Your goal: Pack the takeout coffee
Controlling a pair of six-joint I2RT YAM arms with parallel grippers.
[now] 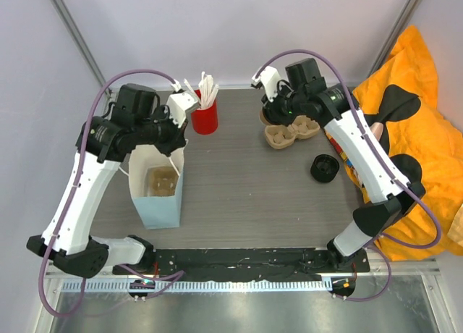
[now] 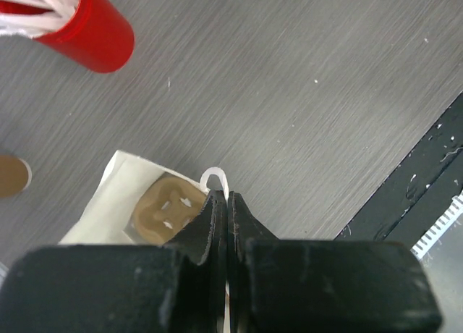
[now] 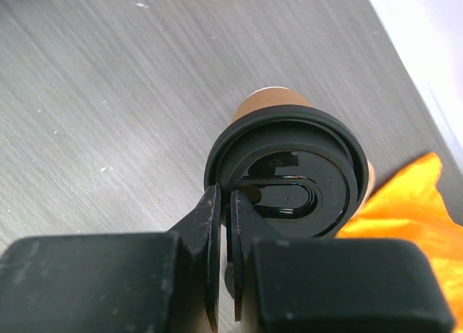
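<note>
**Desk:** Where was the takeout coffee cup (image 3: 269, 101) when the shutter fired?

**Photographer:** Above the far right of the grey tabletop (image 1: 246, 195), over a moulded cup carrier (image 1: 291, 134) and underneath the right arm. From the right wrist camera, the tan cup showed beneath its black lid (image 3: 289, 166). An orange cloth (image 3: 394, 210) lay at the tabletop's edge to its right.

**Desk:** And the right hand (image 3: 224, 203)?

**Photographer:** Clenched on the near rim of the black lid, its two fingers pressed close together across that rim. The cup hung clear of the tabletop.

**Desk:** The left hand (image 2: 223, 201)?

**Photographer:** Pinched tight on the white loop handle (image 2: 215, 176) of a light blue paper bag (image 1: 155, 203). The bag stood open at the left of the tabletop, and a second pulp carrier (image 1: 163, 181) lay at its bottom.

**Desk:** What else was in shot?

**Photographer:** A red cup (image 1: 205, 119) of white sticks (image 1: 208, 87) stood upright behind the bag, near the left arm but apart from it. A black round piece (image 1: 325, 168) lay alone on the tabletop at the right. It was near the orange cloth and well apart from the bag.
</note>
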